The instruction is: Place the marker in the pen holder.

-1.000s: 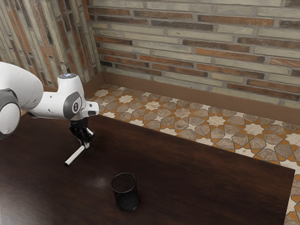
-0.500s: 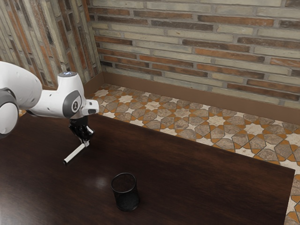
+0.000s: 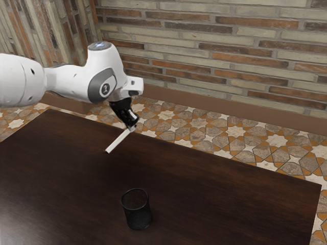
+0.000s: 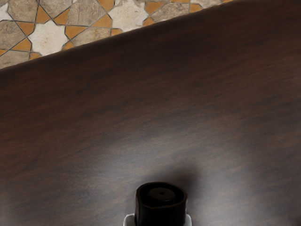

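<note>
Pincer (image 3: 132, 128) was clamped on marker (image 3: 118, 141) — grasp, lift done. Holder (image 3: 137, 217) stood lower, well apart from it — 1 insertion remained.

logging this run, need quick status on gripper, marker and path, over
Gripper shut on marker. Marker tilted, outside upright pen holder. No obstacle seen between them.

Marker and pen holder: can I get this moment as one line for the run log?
gripper: shut on marker | marker: held above table | pen holder: upright on table, marker outside | task: unfinished
</note>
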